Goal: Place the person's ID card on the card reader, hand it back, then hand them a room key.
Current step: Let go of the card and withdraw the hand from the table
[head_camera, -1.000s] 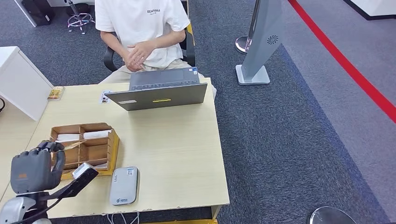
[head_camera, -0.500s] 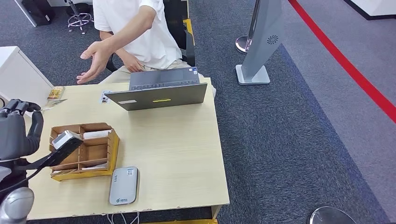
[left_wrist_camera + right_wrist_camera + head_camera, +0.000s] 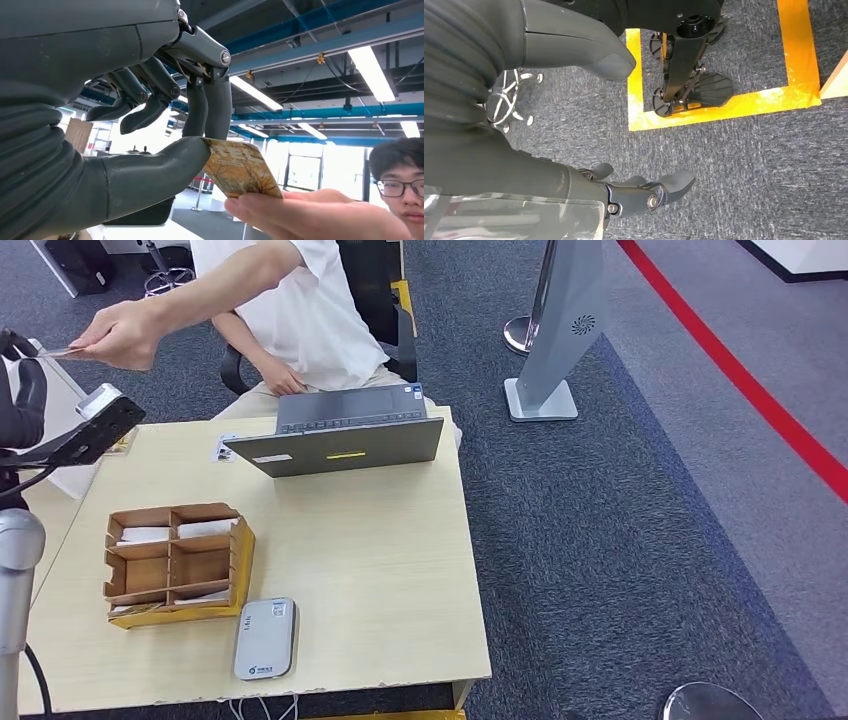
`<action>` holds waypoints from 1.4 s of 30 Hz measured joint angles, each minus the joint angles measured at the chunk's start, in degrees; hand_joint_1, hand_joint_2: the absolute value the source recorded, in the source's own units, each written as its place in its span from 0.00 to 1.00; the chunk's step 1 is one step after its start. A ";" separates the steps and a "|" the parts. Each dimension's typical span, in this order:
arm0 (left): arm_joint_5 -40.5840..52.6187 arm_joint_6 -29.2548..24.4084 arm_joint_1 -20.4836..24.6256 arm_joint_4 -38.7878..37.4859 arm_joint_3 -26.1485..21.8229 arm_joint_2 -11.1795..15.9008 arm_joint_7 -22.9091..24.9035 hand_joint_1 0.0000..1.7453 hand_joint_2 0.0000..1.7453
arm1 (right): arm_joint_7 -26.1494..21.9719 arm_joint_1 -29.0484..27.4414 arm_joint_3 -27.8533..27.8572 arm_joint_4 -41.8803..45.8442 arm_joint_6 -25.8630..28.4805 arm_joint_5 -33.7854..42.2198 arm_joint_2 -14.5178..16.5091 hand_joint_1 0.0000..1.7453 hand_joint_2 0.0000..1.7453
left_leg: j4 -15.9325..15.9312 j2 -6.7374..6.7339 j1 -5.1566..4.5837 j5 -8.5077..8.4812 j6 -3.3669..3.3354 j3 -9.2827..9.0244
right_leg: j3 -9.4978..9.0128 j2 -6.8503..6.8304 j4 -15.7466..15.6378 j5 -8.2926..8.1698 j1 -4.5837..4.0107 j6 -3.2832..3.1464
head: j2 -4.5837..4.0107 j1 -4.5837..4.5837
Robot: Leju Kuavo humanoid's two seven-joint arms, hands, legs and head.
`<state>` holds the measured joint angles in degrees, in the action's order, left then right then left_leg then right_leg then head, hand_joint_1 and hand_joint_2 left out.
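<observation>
**Card held from both ends at the top-left of my view**

I see my left hand [image 3: 20, 390] raised high at the left edge of the head view, much higher than half a second ago, when it hung just above the wooden organizer [image 3: 176, 562]. A second ago it sat low by the organizer's near corner. In the left wrist view its thumb and fingers [image 3: 210, 107] pinch one end of the room key [image 3: 240, 169], a card with a yellowish printed face. The person's hand [image 3: 310, 217] grips the card's other end, so both hold it at once. Half a second ago that hand [image 3: 115, 332] was open over the table's far edge; now it is stretched out to my hand, closed on the card.

My right hand [image 3: 639, 192] hangs over the carpet, fingers loosely spread and holding nothing.

On the table [image 3: 380, 570] the card reader [image 3: 266, 637] lies just beside the organizer's near corner, and the laptop [image 3: 340, 435] stands at the far edge; none of these have moved.
</observation>
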<state>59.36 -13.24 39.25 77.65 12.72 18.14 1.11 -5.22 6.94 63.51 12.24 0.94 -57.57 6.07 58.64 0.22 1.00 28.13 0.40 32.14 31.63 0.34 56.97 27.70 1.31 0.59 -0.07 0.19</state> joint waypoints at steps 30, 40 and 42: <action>-2.22 2.44 11.54 -9.93 3.93 2.73 1.59 0.00 1.00 | 0.43 -0.03 -1.23 -0.09 0.07 -0.53 0.38 0.00 1.00 | 0.00 -0.20 0.01 0.01 -0.01 0.07 | 0.12 0.20 0.02 -0.02 0.00 0.00 | 0.00 -0.01; 0.98 2.84 14.85 -15.12 4.44 9.90 2.29 0.00 1.00 | 0.57 -0.24 -1.23 -0.09 0.11 -0.20 0.38 0.00 1.00 | -0.02 -0.25 0.03 0.00 0.00 0.08 | 0.16 0.26 0.06 -0.01 -0.02 -0.01 | 0.00 -0.01; 1.51 2.49 15.61 -16.77 4.44 11.42 2.88 0.00 1.00 | 0.58 -0.23 -1.22 -0.09 0.14 -0.13 0.38 0.00 1.00 | -0.03 -0.29 0.03 0.00 0.00 0.10 | 0.13 0.30 0.08 -0.02 -0.02 -0.01 | 0.01 -0.04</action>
<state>60.87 -10.75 54.86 60.88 17.16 29.56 3.99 -4.64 6.72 62.28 12.15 1.08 -57.69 6.45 58.61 -0.08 1.03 28.14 0.41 32.24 31.76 0.64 57.05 27.69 1.30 0.57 -0.06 0.14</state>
